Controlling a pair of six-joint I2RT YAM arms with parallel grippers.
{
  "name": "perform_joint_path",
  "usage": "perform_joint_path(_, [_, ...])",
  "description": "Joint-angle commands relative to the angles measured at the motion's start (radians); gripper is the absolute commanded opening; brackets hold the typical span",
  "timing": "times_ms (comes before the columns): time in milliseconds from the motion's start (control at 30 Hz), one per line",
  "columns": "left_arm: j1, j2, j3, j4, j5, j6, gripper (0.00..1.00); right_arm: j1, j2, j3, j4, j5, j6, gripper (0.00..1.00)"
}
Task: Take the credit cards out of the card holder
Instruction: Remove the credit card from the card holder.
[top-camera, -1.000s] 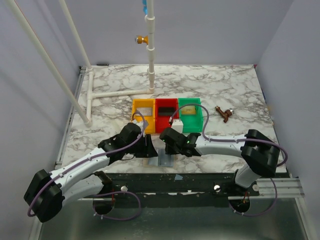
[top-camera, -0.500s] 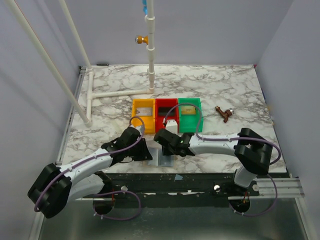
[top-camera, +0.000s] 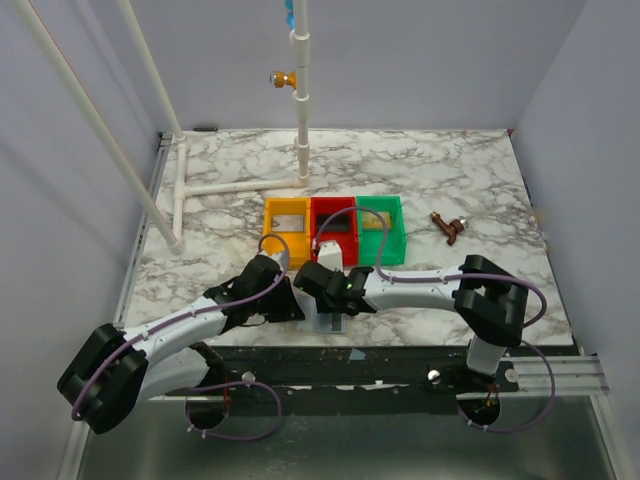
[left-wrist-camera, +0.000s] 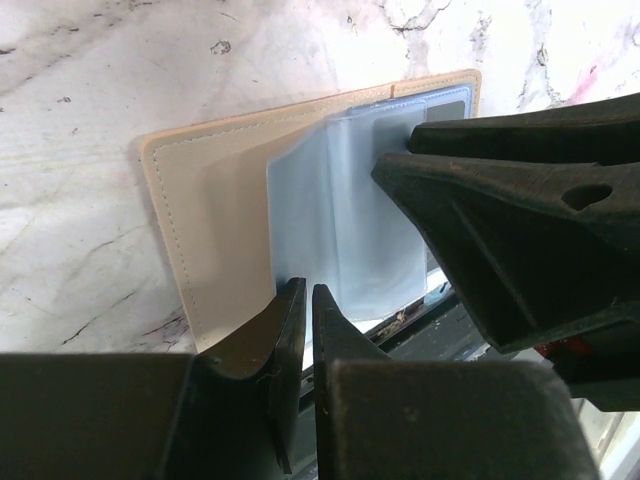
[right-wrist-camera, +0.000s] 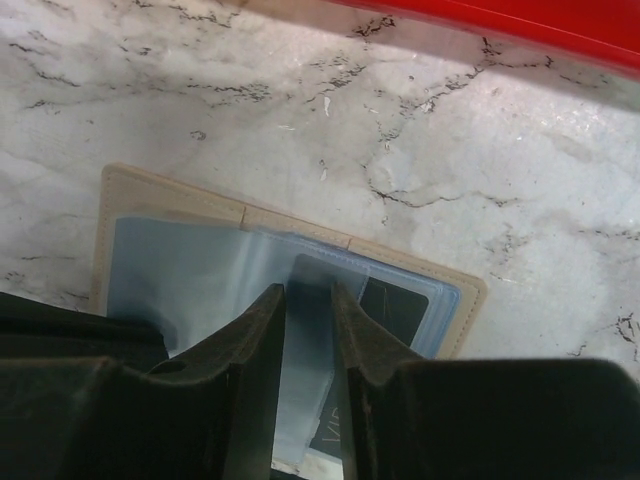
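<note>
The card holder (left-wrist-camera: 205, 230) lies open at the table's near edge, tan border around clear grey-blue sleeves (left-wrist-camera: 345, 225); it also shows in the top view (top-camera: 327, 321) and the right wrist view (right-wrist-camera: 175, 195). A black credit card (right-wrist-camera: 398, 306) sits inside a sleeve pocket. My left gripper (left-wrist-camera: 303, 292) is shut, its tips at the near edge of the sleeves. My right gripper (right-wrist-camera: 309, 290) is open by a narrow gap, its fingertips (right-wrist-camera: 268, 305) down on a loose sleeve over the black card. In the top view both grippers, left (top-camera: 287, 303) and right (top-camera: 331, 293), hide most of the holder.
Yellow (top-camera: 270, 228), red (top-camera: 333, 246) and green (top-camera: 396, 238) trays stand in a row just behind the grippers, with a grey card (top-camera: 289, 211) in the yellow one. The white housing of my right wrist shows before the red tray. A brown object (top-camera: 448, 227) lies at the right. White pipes (top-camera: 240, 186) lie at the back left.
My right gripper has moved left and down onto the open holder. My left gripper has shifted slightly nearer the table edge, staying at the holder's left side.
</note>
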Motion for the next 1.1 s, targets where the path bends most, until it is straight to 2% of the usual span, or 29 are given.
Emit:
perform_joint_path(0, [0.005,0.001,-0.008,0.035,0.001,-0.011,0.09,0.014,0.048,-0.01,-0.005,-0.067,0.026,0.26])
perform_joint_path(333, [0.005,-0.075,0.012,-0.041,-0.022,0.013,0.1,0.009,0.025,-0.029,0.096,-0.147,0.065,0.2])
perform_joint_path(467, [0.005,-0.166,0.054,-0.138,-0.053,0.046,0.14,-0.011,0.021,-0.052,0.136,-0.192,0.084,0.2])
perform_joint_path(600, [-0.003,-0.238,0.08,-0.177,-0.038,0.07,0.14,-0.029,0.017,-0.078,0.159,-0.214,0.106,0.18])
perform_joint_path(867, [-0.031,-0.128,-0.004,-0.008,0.065,-0.011,0.0,-0.073,-0.059,-0.144,0.198,-0.214,0.162,0.15])
perform_joint_path(1067, [-0.036,-0.037,-0.04,0.118,0.106,-0.048,0.0,-0.082,-0.091,-0.175,0.219,-0.212,0.182,0.15])
